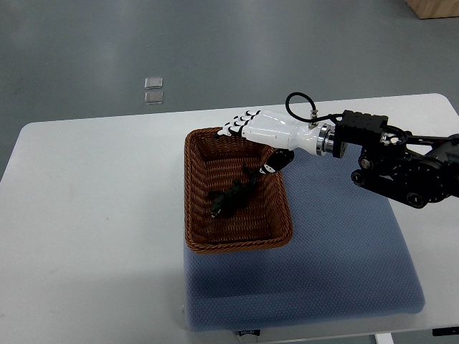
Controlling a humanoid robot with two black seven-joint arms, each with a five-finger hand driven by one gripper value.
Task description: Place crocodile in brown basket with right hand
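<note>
A dark crocodile toy lies inside the brown wicker basket, slanting from lower left to upper right. My right hand, white with black finger joints, hovers over the basket's far right corner. Its fingers are stretched out over the far rim and its thumb points down near the crocodile's tail. The hand holds nothing. The left arm does not show.
The basket rests partly on a blue-grey mat covering the right half of the white table. Two small clear squares lie on the grey floor beyond the table. A wooden box corner shows at the top right.
</note>
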